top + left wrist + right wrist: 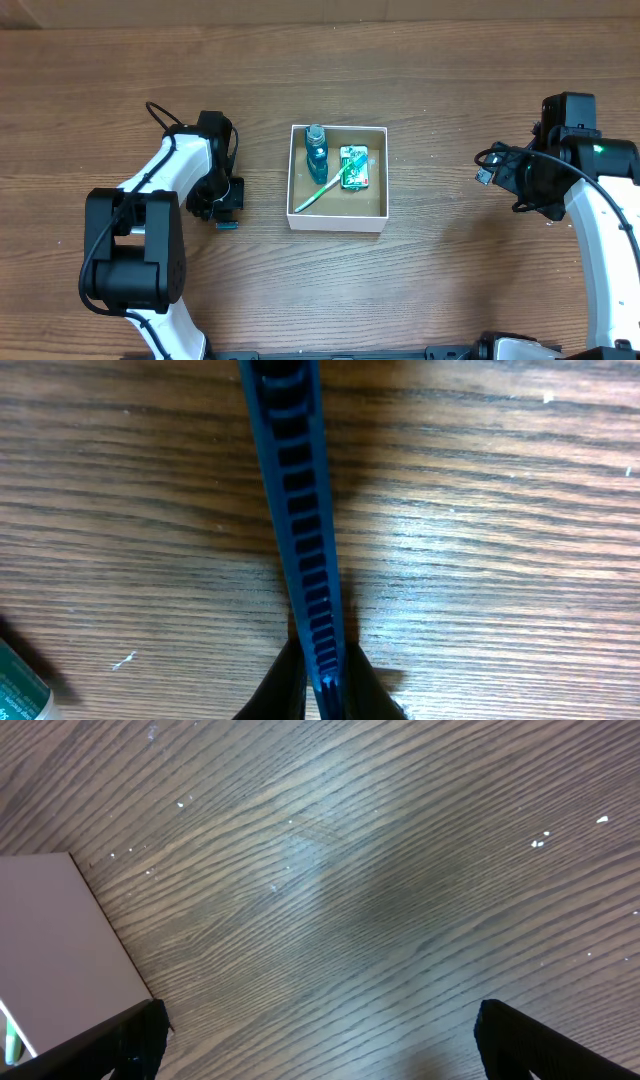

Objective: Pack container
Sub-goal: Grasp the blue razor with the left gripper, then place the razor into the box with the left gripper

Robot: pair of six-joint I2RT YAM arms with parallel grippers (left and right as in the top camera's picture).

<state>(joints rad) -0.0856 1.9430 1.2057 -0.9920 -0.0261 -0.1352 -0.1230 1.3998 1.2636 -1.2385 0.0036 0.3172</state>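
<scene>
The container, a shallow square box with white walls and a brown inside, sits mid-table. Inside it are a teal bottle, a green packet and a green-and-white toothbrush. My left gripper is low over the table to the left of the box. In the left wrist view it is shut on a long blue ribbed plastic piece. My right gripper is open and empty to the right of the box; it also shows in the right wrist view.
The box's white outer wall shows at the left of the right wrist view. A green-and-white item lies on the wood at the bottom left corner of the left wrist view. The table is brown wood.
</scene>
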